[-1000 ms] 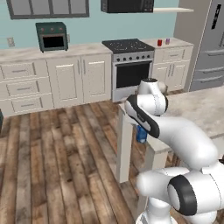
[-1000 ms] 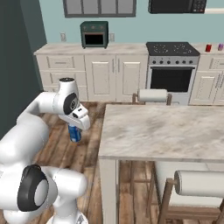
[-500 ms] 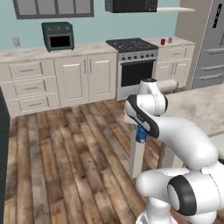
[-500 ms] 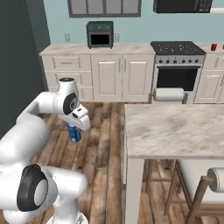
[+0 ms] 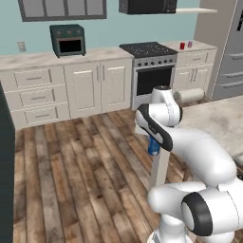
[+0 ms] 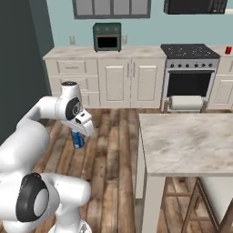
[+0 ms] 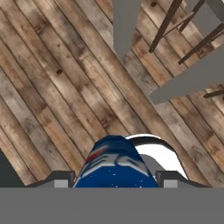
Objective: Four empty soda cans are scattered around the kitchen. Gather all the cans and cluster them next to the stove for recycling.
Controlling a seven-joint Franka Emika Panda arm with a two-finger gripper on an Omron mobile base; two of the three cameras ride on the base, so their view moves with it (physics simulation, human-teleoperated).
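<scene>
My gripper [image 5: 153,141] [image 6: 78,136] [image 7: 116,178] is shut on a blue soda can [image 5: 153,147] [image 6: 78,140] [image 7: 116,162], held upright in the air above the wooden floor, beside the island's corner. The silver stove [image 5: 151,51] [image 6: 189,51] with its black cooktop stands at the far wall. On the counter just right of it stand a red soda can [image 5: 182,46] [image 6: 228,50] and a purple-pink one [image 5: 190,44]. The arm is folded close in front of the base.
A marble-topped island [image 5: 214,115] [image 6: 187,142] stands to the right, with a stool [image 6: 214,191] under it and a cushioned stool [image 6: 184,103] before the stove. A green toaster oven [image 5: 68,40] [image 6: 107,36] sits on the counter. A fridge [image 5: 231,52] stands far right.
The whole scene has shifted in both base views, so the base has moved; the island has slid right. The arm keeps its pose with the blue can in the gripper.
</scene>
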